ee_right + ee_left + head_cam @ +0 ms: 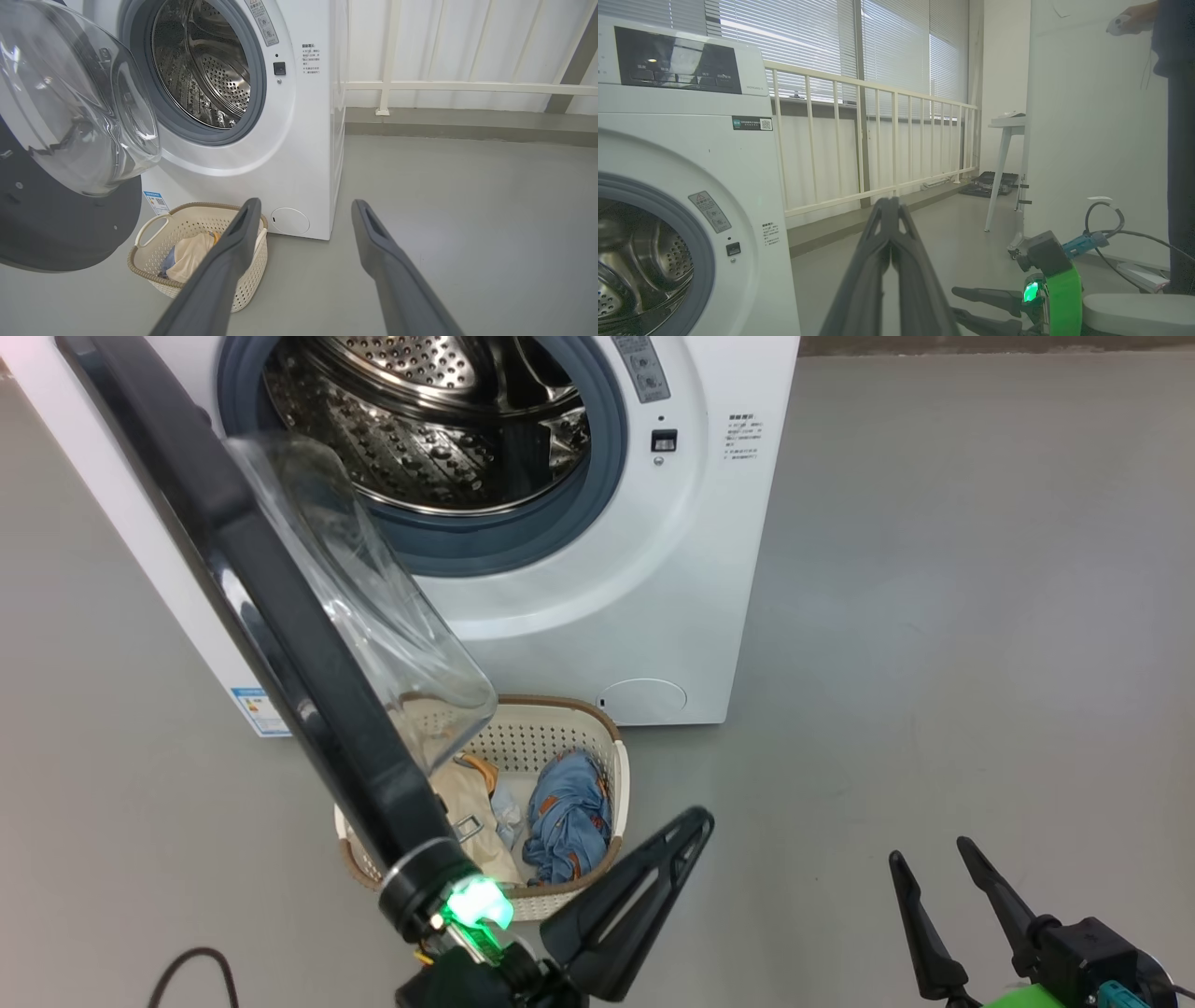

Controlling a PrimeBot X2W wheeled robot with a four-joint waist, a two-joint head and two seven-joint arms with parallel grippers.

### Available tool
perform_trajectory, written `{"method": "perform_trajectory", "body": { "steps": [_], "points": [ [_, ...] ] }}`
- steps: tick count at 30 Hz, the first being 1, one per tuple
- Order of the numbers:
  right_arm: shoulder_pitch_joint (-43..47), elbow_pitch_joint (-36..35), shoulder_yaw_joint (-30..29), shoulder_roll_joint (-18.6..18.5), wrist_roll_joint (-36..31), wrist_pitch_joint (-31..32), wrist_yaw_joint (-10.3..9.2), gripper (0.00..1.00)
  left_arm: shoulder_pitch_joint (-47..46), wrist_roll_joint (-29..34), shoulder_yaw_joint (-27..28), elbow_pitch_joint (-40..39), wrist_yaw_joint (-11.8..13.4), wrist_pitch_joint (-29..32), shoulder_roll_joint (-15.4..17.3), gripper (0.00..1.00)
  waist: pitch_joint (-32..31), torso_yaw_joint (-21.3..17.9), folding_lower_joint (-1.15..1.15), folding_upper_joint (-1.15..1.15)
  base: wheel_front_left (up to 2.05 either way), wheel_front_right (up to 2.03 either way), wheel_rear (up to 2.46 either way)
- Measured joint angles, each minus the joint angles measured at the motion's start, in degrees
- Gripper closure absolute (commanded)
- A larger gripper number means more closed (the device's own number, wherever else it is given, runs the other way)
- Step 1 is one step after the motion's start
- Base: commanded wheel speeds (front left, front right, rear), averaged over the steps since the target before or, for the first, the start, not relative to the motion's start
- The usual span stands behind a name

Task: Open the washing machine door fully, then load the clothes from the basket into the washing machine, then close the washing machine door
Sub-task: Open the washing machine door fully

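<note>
L gripper (695,821): fingers pressed together, nothing between them. Basket (611,737) sits just left of its tips. R gripper (931,854): fingers spread, empty, basket well off to their left. Washing machine door (280,616) stands swung out, glass bowl overhanging the basket's left part. Clothes (565,817) lie inside, left of the L tips.

Risks:
- Door prob not fully open, so reaching for the cream garment under the bowl could knock an arm vs the glass and swing the door.
- Basket looks light, so a finger catching its rim may slide or tip it.
- Loose fabric could snag on the gasket (560,537) or drop short of the drum (439,429).
</note>
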Motion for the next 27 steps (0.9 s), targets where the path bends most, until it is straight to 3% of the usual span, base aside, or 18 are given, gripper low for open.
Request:
{"method": "perform_trajectory", "body": {
  "steps": [12,27],
  "points": [
    [-0.7,0.5,0.1,-0.3,0.0,0.0,0.00,0.00,5.3,-2.8,-0.2,9.8,0.0,0.0,0.3,1.00,0.8,1.1,0.00,0.00,0.00,0.00,0.00],
    [-1.0,0.9,0.5,-0.5,0.7,0.0,0.00,0.00,5.9,-2.7,11.4,19.3,0.0,0.0,-2.0,1.00,0.3,1.0,0.00,0.00,0.00,0.00,0.00]
  ]
}}
